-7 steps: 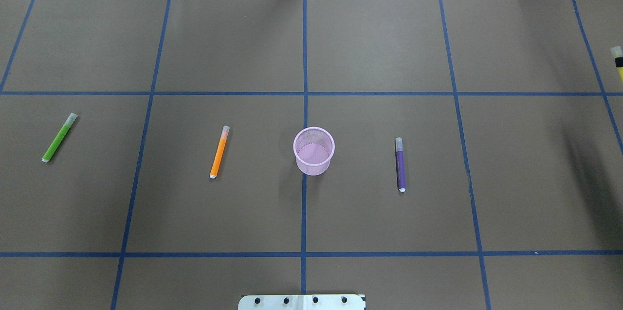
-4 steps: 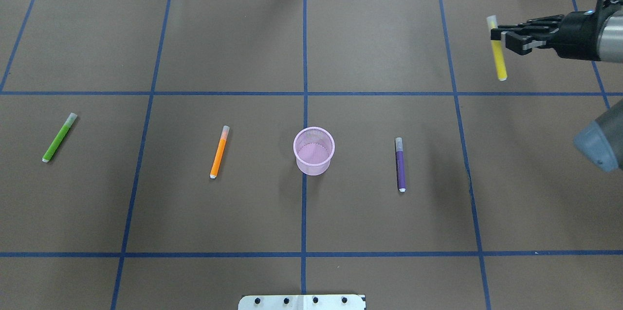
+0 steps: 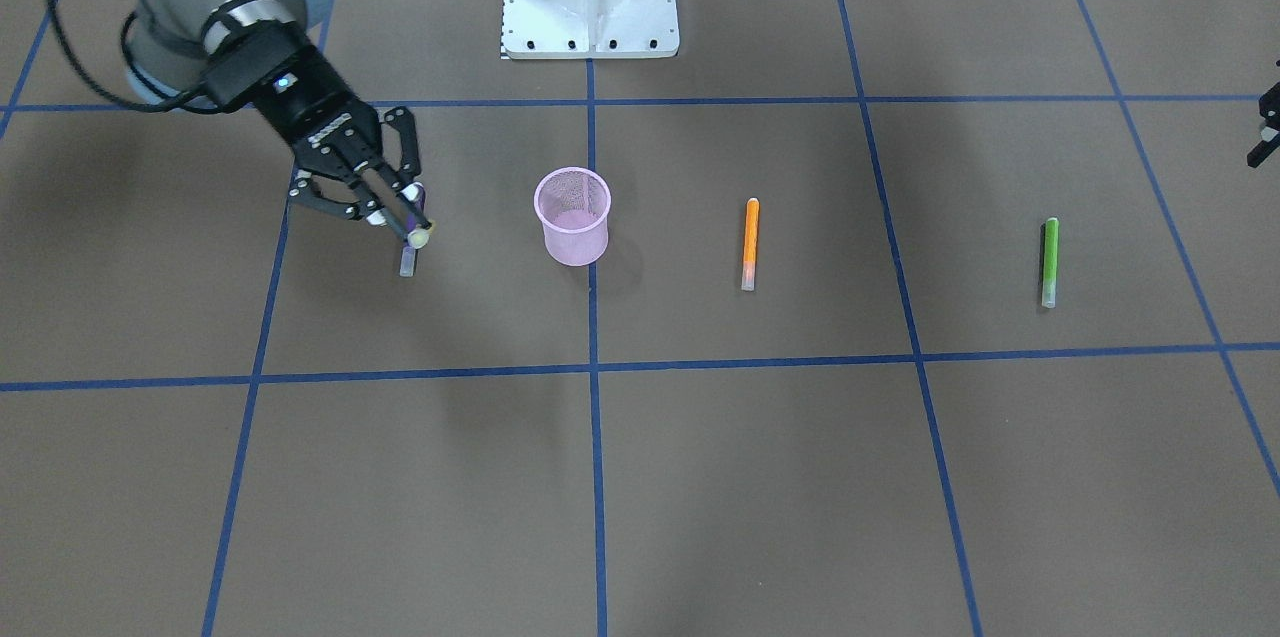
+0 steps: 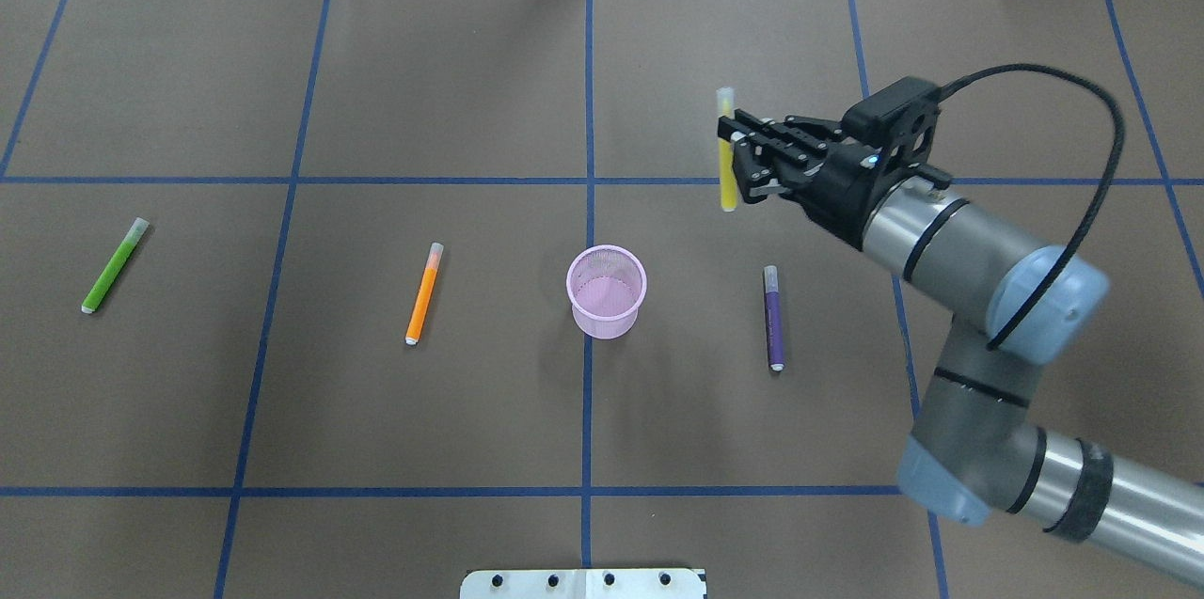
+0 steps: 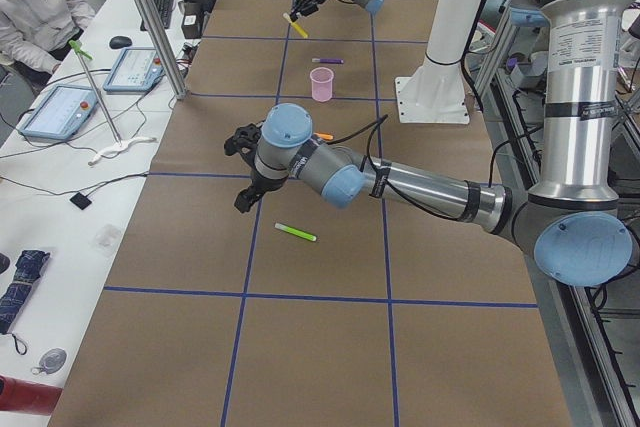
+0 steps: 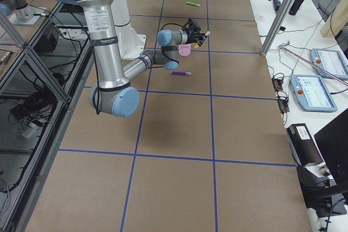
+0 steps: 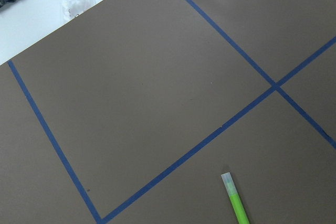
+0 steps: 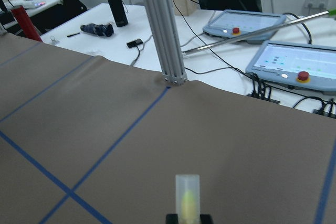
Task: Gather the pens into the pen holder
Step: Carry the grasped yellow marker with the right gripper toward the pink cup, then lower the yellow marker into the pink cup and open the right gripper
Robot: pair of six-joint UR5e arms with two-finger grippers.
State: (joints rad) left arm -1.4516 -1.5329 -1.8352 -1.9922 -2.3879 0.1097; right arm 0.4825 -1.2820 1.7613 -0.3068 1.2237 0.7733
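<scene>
Our right gripper (image 4: 732, 157) is clamped on the yellow pen (image 4: 726, 190), aloft and well apart from the cup (image 4: 605, 322), so we should centre it over the rim, tip it near upright and lower before releasing, lest it bounce off.

Desk (image 4: 282, 63) under brown paper, marked with a blue tape grid (image 4: 590, 110). Past the right claw (image 4: 734, 157), at the desk's far edge: upright aluminium post (image 8: 164, 35). Behind it, white side table (image 8: 94, 38) carrying grey pendants (image 8: 299, 61), cables, dark bottle (image 8: 116, 6). Even indoor light.
</scene>
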